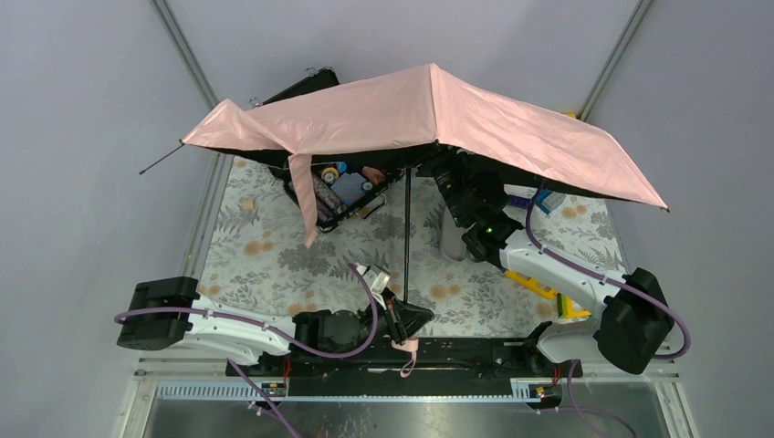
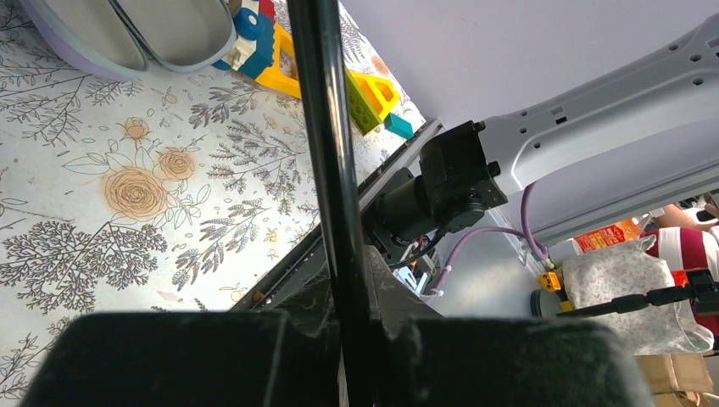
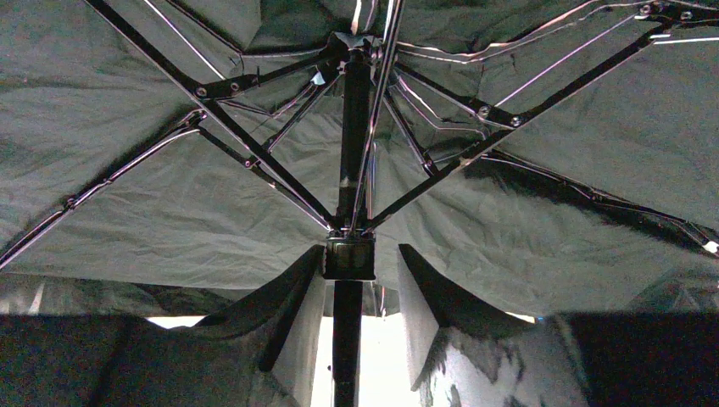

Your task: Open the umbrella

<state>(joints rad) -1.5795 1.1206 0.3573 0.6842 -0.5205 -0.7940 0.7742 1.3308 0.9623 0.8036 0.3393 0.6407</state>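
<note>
The left gripper (image 1: 399, 318) is closed on the umbrella (image 1: 429, 114). In the left wrist view the thin black shaft (image 2: 331, 144) runs straight up from between its two dark fingers (image 2: 169, 360), with no gap on either side. Just below those fingers in the top view hangs a small pink piece (image 1: 408, 349), either the handle or its strap; which one cannot be told. Beyond the fingertips lies the floral tablecloth (image 2: 136, 195), with yellow toy bricks (image 2: 369, 97) further out, on both sides of the shaft.

From that grip the shaft (image 1: 406, 237) rises to the pale pink canopy (image 1: 511, 128), which is spread wide across the far side of the table, though its left part sags and folds. A black case (image 1: 342, 187) filled with small items sits partly under that left part.

The right gripper (image 3: 360, 253) is up under the canopy. Its fingers (image 3: 284, 305) stand apart on either side of the shaft, with the square runner (image 3: 348, 257) between the tips. The left tip is against the runner, while a gap shows at the right tip, so the jaws are not clamped. Above the fingertips the metal ribs (image 3: 254, 161) fan out across the black underside (image 3: 153, 203).
</note>
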